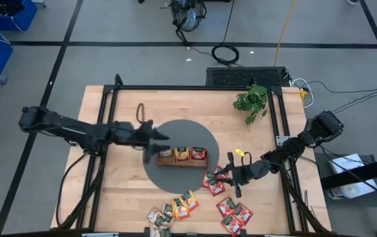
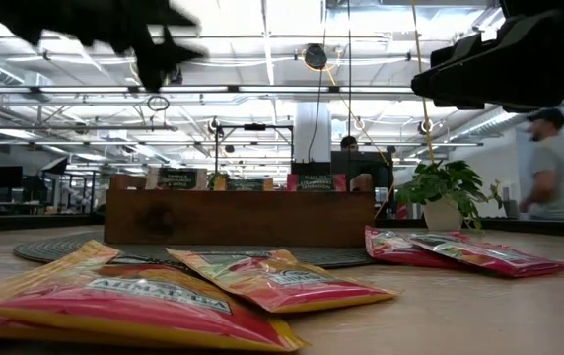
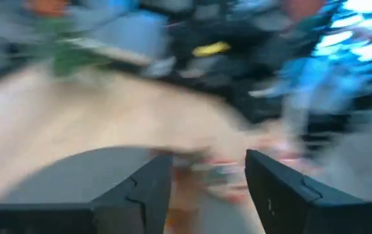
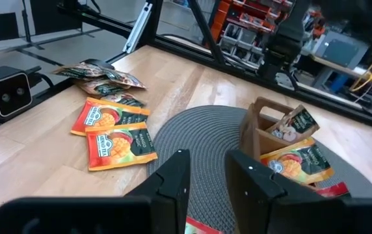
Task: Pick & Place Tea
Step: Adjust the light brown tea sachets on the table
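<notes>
From above, the left gripper (image 1: 157,146) sits over the wooden tray (image 1: 183,161) on the round grey mat (image 1: 175,131), jaws spread with nothing in them. The tray holds upright tea sachets (image 1: 192,154). More sachets are scattered on the bench (image 1: 109,191) near its front edge. The right gripper (image 1: 231,176) hovers by the red sachets (image 1: 213,180). On its wrist cam the jaws are slightly apart, pinching nothing, with orange sachets (image 4: 113,133) lying beyond the mat.
</notes>
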Available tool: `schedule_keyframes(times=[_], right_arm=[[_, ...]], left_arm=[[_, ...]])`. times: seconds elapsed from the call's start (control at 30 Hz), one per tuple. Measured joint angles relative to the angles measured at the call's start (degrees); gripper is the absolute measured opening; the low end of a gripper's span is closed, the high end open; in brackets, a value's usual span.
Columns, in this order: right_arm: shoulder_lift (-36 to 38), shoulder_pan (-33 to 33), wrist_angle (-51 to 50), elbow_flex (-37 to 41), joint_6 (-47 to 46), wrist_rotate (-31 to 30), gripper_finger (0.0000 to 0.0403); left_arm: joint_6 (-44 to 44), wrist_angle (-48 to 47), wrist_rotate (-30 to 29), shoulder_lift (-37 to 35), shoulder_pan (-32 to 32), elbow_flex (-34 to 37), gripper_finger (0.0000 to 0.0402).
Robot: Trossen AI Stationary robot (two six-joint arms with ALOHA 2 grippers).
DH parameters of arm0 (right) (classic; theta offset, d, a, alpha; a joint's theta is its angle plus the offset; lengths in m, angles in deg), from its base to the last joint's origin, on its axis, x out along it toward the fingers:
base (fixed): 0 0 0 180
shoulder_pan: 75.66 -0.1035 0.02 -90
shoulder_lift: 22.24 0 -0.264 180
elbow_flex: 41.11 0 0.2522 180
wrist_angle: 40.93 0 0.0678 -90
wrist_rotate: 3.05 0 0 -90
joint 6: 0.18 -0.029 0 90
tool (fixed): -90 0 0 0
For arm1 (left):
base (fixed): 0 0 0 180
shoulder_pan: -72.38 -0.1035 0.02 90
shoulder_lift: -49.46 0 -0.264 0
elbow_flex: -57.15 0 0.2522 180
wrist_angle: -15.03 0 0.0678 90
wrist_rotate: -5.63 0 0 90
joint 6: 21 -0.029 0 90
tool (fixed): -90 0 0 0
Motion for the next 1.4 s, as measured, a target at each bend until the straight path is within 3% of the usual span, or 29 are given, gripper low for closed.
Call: schedule_keyframes(times=[0.1,0.2,0.3,0.43,0.67,0.87,0.97,1.13,1.4], right_arm=[[0.0,-0.11,-1.08,0.0,-1.99,0.0,0.0084],[0.0,-0.15,-1.31,0.0,-3.76,0.02,0.0084],[0.0,-0.17,-1.34,0.0,-5.26,0.04,0.0084],[0.0,-0.28,-0.82,-0.04,-5.56,0.04,0.0084],[0.0,-0.28,-0.44,-0.07,-5.63,0.0,0.0084],[0.0,-0.28,-0.07,-0.07,-5.6,-0.05,0.0084],[0.0,-0.28,1.02,-0.07,-5.03,-0.08,0.0084],[0.0,-0.28,2.62,-0.07,-3.47,-0.11,0.0084],[0.0,-0.28,2.81,-0.07,-1.86,-0.15,0.0084]], left_arm=[[3.48,-1.68,-2.0,0.39,11.09,0.11,0.0155],[7.65,-0.64,-13.46,6.66,23.7,-1.11,0.0091],[10.73,2.11,-21.31,16.66,34.14,-4.65,0.0019],[13.59,4.06,-23.79,31.91,41.51,-15.2,0.0013],[21.29,-10.59,-14.7,52.1,44.63,-38.27,0.001],[29.21,-20.05,-5.04,61.29,44.6,-52.16,0.0006],[33.09,-26.76,-4.41,62.58,44.08,-54.34,0.001],[40.84,-29.61,-3.39,63.31,42.8,-54.55,0.0005],[41.9,-36.78,-2.09,63.95,40.07,-54.51,0.0007]])
